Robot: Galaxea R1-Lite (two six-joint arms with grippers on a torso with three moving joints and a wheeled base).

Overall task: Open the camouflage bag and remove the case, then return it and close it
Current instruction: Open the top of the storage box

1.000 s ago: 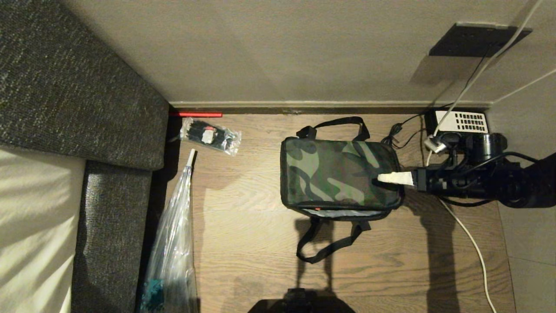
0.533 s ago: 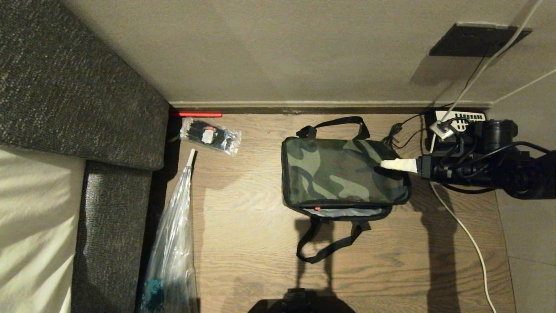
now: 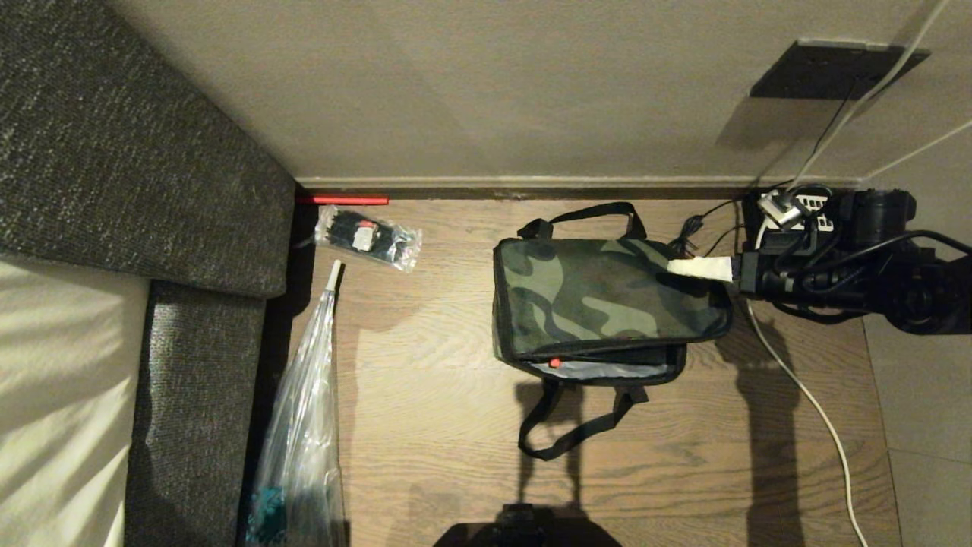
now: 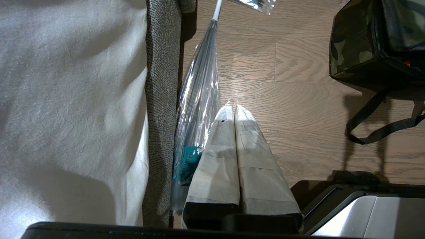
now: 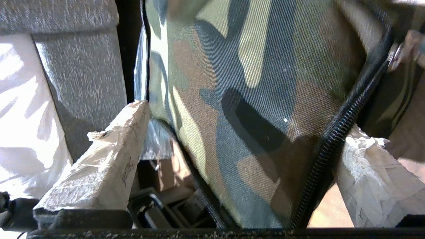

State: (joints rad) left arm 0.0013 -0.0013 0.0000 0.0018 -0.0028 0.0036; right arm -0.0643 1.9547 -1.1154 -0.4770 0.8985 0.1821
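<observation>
The camouflage bag [image 3: 600, 300] lies long-axis left-to-right at frame centre, lid ajar, its corner between the right gripper's [image 3: 695, 267] wide-spread fingers.

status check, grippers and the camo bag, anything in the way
Right gripper open, straddling lid edge of camouflage bag. Lid partly lifted, case not in sight. Left gripper shut, parked. White cable under the right arm.
</observation>
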